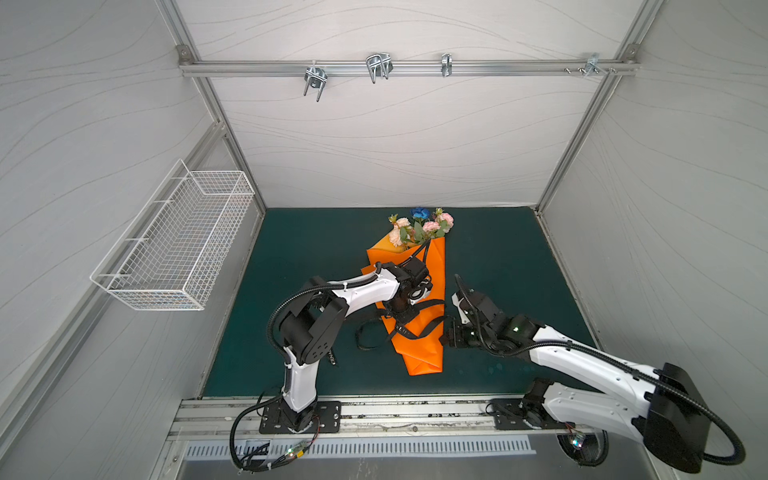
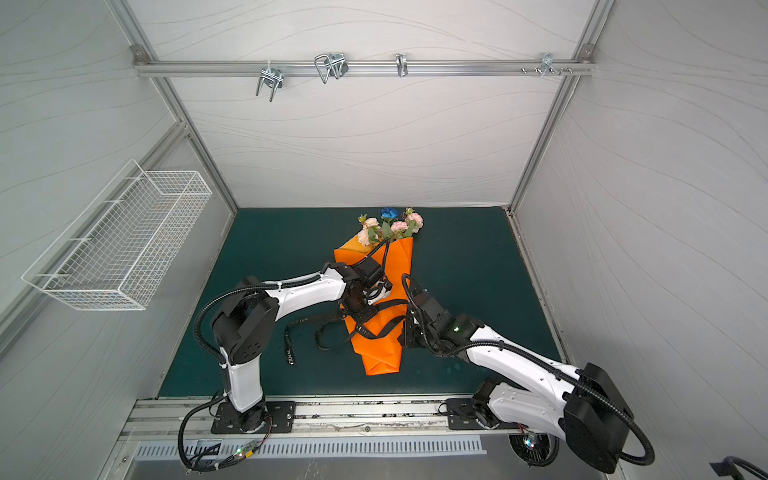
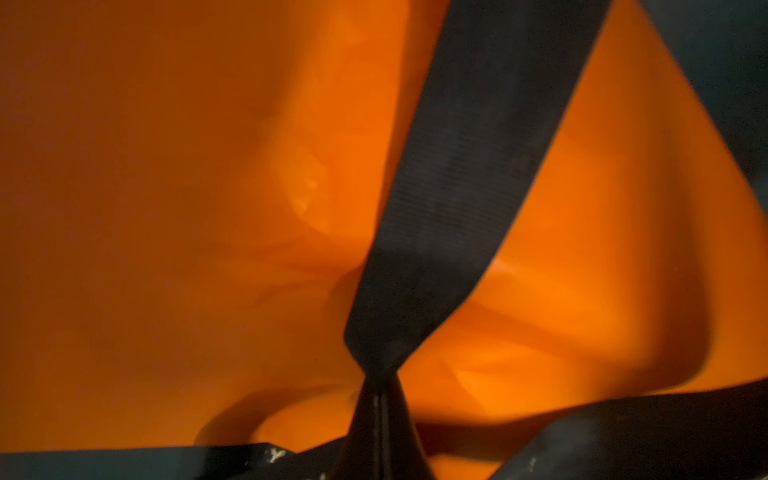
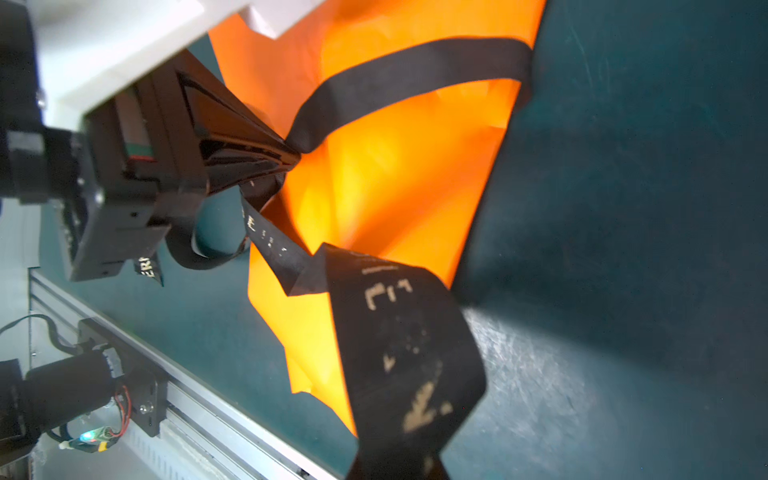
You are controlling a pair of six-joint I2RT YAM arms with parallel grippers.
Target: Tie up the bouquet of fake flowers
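Ribbon [image 4: 407,353] is pinched by the shut left gripper [image 4: 293,156] over the paper [image 1: 415,353] and by the shut right gripper [image 1: 448,332] at the paper's right edge. Bouquet [image 1: 419,228] is laid mid-mat [image 1: 311,249], blooms near the far edge, stems hidden by paper. Bare mat is left on 2 sides; ribbon lettering is blurred.

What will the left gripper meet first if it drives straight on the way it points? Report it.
The orange wrapping paper, most likely. The left gripper, shut on the black ribbon, points straight into that paper; whether its fingers touch it yet is unclear.
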